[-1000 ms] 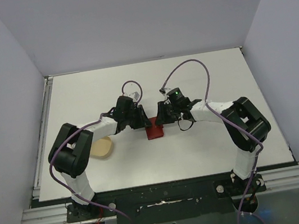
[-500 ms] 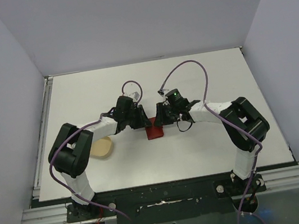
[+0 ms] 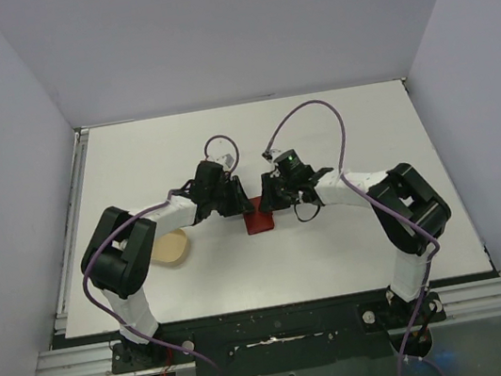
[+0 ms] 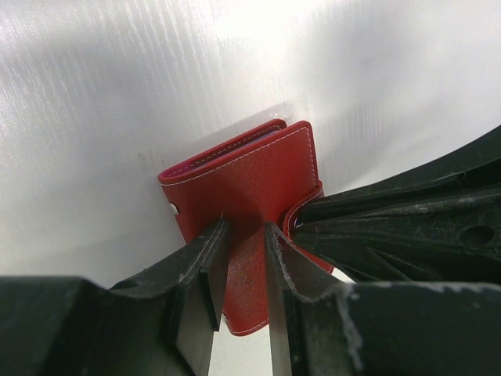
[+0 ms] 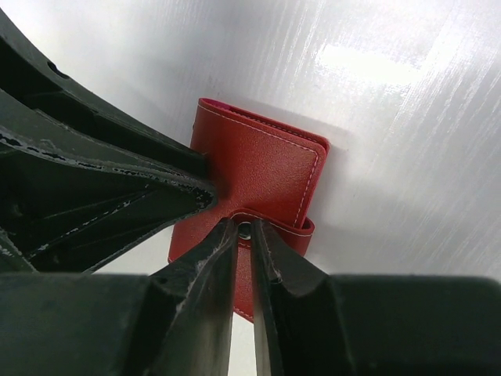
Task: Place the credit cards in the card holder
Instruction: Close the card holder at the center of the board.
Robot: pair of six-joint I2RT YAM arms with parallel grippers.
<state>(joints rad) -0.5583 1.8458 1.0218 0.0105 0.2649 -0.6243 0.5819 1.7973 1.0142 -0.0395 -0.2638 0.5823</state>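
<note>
At the middle of the table (image 3: 336, 127) the card holder (image 3: 259, 218) lies folded shut, and both arms meet over it. The left gripper (image 4: 245, 235) has its jaws a narrow slit apart with the tips down on the red cover; whether they pinch the leather or only press on it cannot be told. The right gripper (image 5: 243, 227) is likewise nearly closed, its tips either side of the stud on the snap tab (image 5: 286, 223) – again, a true bite or a mere touch cannot be told. No credit cards show in any view, so the step in hand looks to be opening the wallet. To do it well, the left arm should probably pin the cover flat and firm, near the spine rather than the tab, so the body does not lift. The right would best take the tab by its free edge and peel it up and away from the stud – a slow pull, since a jerk may drag the whole wallet or slip off the thin leather. A tan dish (image 3: 171, 249) sits well apart to the left.
</note>
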